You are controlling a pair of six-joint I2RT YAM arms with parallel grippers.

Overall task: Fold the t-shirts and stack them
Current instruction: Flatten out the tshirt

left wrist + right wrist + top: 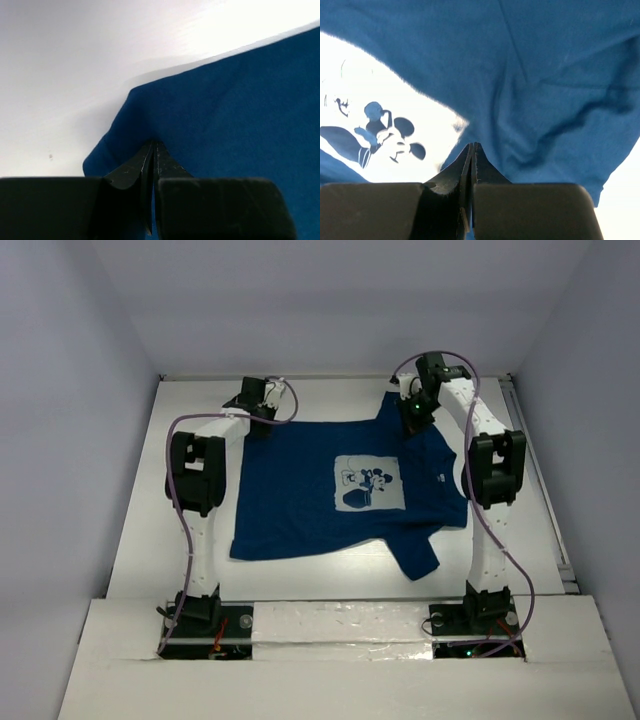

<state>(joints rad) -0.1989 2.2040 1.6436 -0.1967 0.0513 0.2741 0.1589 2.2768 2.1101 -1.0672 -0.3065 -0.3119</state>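
Top view: t-shirt (pixel 330 490) lies flat on the white table (pixel 145 530) with the print (pixel 368 485) facing up, hem to the left, collar to the right. One sleeve points at the far edge, the other at the arm bases. Left gripper (pixel 262 412) sits at the far-left hem corner. Right gripper (pixel 412 412) is over the far sleeve, by the shoulder. Can't read either jaw gap from up here.

Left wrist: fingers (pixel 130 172) are nearly together with a small gap, and blue cloth is drawn up to the tips in a small peak. Jaws are closed on the shirt near its edge, with bare table beyond.

Right wrist: fingers (pixel 447 175) are closed tight, tips above the cloth just beside the pale print. Creases run through the cloth beyond the tips. A bit of table shows at the lower right.
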